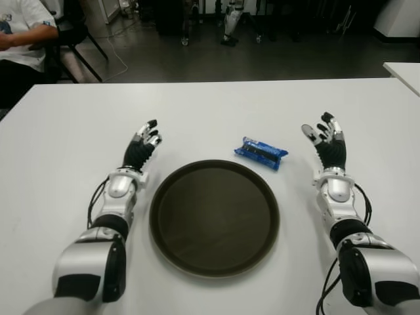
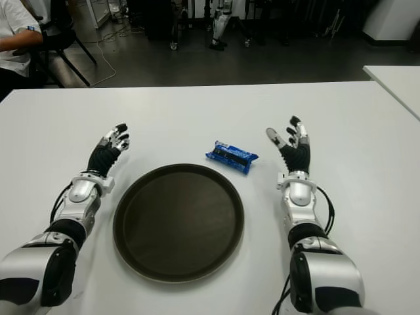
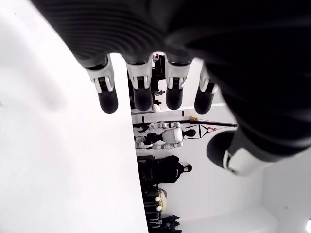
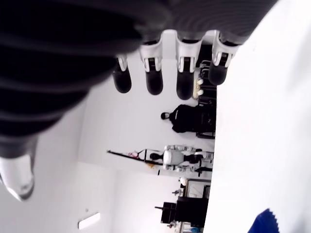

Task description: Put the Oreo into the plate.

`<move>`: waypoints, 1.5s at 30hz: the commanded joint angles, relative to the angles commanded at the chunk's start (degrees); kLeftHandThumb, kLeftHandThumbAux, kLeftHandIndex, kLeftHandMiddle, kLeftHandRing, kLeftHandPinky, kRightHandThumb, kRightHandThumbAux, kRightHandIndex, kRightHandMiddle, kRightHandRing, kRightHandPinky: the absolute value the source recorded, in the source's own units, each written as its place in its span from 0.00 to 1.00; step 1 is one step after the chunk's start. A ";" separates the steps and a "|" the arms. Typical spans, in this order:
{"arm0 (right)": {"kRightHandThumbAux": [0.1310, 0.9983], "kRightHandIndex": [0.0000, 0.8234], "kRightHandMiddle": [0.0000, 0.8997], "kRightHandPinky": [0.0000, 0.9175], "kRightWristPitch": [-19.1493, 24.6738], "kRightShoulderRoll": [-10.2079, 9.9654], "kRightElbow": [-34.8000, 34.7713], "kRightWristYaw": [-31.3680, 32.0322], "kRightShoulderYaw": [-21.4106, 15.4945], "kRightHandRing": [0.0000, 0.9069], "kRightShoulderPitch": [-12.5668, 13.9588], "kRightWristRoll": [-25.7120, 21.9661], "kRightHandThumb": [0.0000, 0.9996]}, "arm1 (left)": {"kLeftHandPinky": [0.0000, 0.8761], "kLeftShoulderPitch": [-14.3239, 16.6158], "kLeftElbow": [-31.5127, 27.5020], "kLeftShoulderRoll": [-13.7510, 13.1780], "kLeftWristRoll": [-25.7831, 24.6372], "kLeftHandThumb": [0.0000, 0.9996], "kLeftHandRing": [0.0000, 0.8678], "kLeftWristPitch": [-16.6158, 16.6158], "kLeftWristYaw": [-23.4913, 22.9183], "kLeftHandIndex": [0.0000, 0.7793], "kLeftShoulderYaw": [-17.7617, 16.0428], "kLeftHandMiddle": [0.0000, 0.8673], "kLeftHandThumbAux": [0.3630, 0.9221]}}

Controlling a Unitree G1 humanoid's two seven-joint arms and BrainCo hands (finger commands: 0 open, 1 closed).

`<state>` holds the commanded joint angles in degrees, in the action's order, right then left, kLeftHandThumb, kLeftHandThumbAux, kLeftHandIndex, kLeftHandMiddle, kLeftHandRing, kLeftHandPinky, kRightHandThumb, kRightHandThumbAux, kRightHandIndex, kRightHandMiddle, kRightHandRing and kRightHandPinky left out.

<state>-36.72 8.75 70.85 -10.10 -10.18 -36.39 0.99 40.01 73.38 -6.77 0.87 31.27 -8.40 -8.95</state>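
Note:
A blue Oreo packet [image 1: 261, 152] lies on the white table [image 1: 210, 105] just beyond the far right rim of a round dark brown plate [image 1: 214, 217], which holds nothing. My right hand [image 1: 325, 136] shows to the right of the packet, apart from it, fingers spread and holding nothing; a blue corner of the Oreo packet [image 4: 266, 223] shows in the right wrist view. My left hand [image 1: 145, 138] shows left of the plate's far edge, fingers extended and holding nothing.
A seated person [image 1: 23, 33] in a white shirt is past the table's far left corner, beside a chair [image 1: 79, 33]. A second white table [image 1: 403, 71] shows at the far right. Robot legs [image 1: 231, 23] stand on the dark floor behind.

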 joint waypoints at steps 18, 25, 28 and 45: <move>0.52 0.07 0.11 0.08 -0.32 0.35 0.36 -3.53 1.51 0.09 -0.04 3.09 0.00 | 0.07 0.01 0.32 0.21 -0.95 0.09 0.07 -0.40 -1.37 0.03 -1.04 0.09 0.43; 0.53 0.06 0.10 0.06 -0.50 0.27 0.30 -4.07 1.70 0.08 0.01 3.46 0.00 | 0.05 -0.02 0.28 0.23 -0.59 0.08 0.06 -0.07 -0.93 0.02 -0.80 0.08 0.47; 0.53 0.07 0.11 0.06 -0.51 0.22 0.30 -4.07 1.62 0.09 -0.01 3.32 0.00 | 0.05 -0.12 0.24 0.20 -0.27 0.08 0.05 0.14 -0.50 0.02 -0.55 0.08 0.42; 0.57 0.17 0.19 0.16 -1.45 2.22 -1.16 -10.16 4.37 0.18 -0.17 7.76 0.00 | 0.06 -0.06 0.48 0.53 0.67 0.08 0.07 0.36 0.49 0.04 0.26 0.10 0.38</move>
<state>-38.17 10.97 69.69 -20.26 -5.81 -36.57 8.74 39.95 73.86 -6.24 1.54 31.63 -7.91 -8.69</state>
